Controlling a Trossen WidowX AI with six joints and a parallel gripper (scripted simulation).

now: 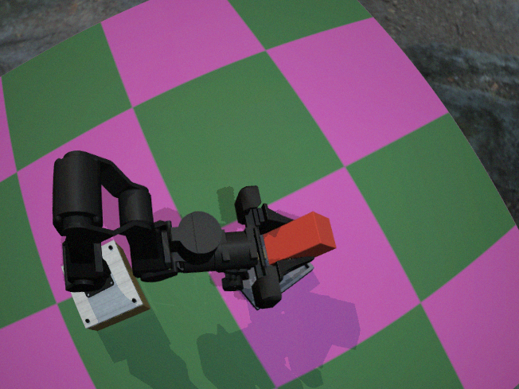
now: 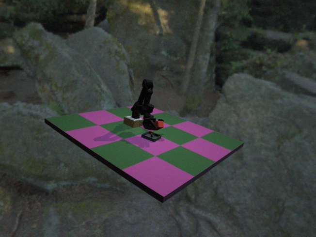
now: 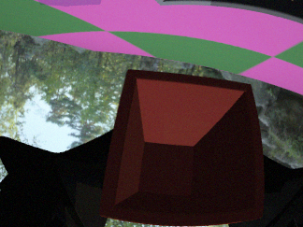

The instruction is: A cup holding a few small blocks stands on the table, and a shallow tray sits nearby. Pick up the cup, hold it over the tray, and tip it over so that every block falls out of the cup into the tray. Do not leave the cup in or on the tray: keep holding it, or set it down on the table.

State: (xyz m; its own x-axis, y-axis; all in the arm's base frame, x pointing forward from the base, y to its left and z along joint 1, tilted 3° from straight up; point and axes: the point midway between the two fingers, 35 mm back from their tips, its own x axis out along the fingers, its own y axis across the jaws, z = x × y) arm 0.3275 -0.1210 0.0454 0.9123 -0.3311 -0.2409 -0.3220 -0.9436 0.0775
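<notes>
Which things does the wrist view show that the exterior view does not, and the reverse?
Only wrist: the inner walls and bottom of the square red cup, with no block visible inside.
Only exterior: the arm and the tan box at its base.
Both: the cup's outside, part of the tray and the pink-green checkered tabletop.
</notes>
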